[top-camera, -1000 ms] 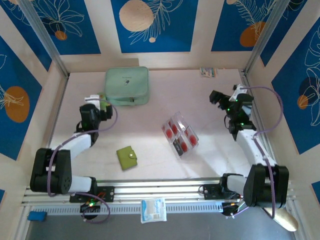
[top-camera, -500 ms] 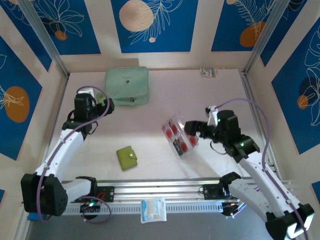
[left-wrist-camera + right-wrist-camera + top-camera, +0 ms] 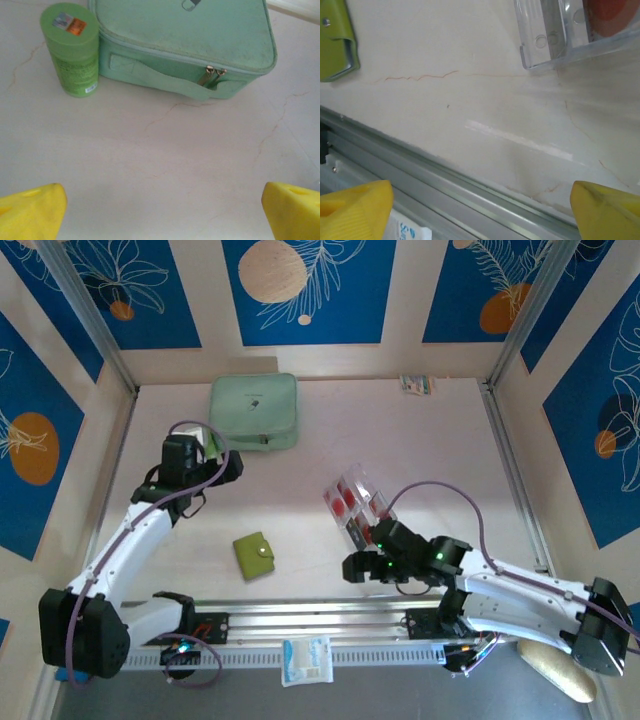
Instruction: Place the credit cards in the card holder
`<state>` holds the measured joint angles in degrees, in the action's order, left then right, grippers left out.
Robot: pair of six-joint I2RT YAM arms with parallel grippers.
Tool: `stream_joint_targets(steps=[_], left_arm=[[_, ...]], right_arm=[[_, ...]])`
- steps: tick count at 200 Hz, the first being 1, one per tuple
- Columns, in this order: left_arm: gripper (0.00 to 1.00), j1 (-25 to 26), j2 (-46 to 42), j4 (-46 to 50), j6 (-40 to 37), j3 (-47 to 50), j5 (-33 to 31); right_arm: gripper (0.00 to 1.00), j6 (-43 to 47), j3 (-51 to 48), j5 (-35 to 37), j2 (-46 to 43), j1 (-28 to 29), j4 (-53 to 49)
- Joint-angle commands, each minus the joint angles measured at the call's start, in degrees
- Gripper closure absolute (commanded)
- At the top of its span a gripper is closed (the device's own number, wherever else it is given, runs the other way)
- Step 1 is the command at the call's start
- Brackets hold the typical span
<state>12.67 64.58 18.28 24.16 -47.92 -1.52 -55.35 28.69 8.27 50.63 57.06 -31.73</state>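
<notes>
The credit cards (image 3: 356, 503) lie as a cluster of clear plastic rectangles with red round marks right of the table's middle; a clear corner of them with a red mark (image 3: 575, 30) is at the top of the right wrist view. The card holder (image 3: 254, 555), a small olive-green fold wallet with a pale snap, lies shut at the front left (image 3: 334, 40). My right gripper (image 3: 356, 568) hangs open just in front of the cards, near the front rail, yellow fingertips (image 3: 355, 210) wide apart over bare table. My left gripper (image 3: 226, 466) is open near the back left, fingertips (image 3: 30, 212) empty.
A large mint-green zip case (image 3: 254, 411) sits at the back left (image 3: 185, 45), with a small green canister (image 3: 75, 47) standing beside it. The aluminium front rail (image 3: 445, 185) runs along the near table edge, with a white tissue pack (image 3: 306, 660) below it.
My right arm has swung from the right side down to the front middle, just in front of the cards. My left gripper has shifted slightly right near the mint case.
</notes>
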Motion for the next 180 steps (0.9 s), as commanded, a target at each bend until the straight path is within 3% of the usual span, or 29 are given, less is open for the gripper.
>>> stream_joint_targets(steps=[1, 108, 180], left_arm=[[0.0, 1.8, 1.1, -0.2, 0.8, 0.2, -0.3], [0.0, 4.6, 1.1, 0.4, -0.1, 0.8, -2.9], [0.0, 6.1, 1.1, 1.1, 0.4, 0.3, -4.6]], right_arm=[[0.08, -3.1, 0.0, 3.5, 2.9, 0.7, 5.8], [0.08, -3.5, -1.5, 6.5, 12.5, -1.2, 19.2], [0.08, -1.9, -0.7, 7.2, 17.3, -7.8, 27.1]])
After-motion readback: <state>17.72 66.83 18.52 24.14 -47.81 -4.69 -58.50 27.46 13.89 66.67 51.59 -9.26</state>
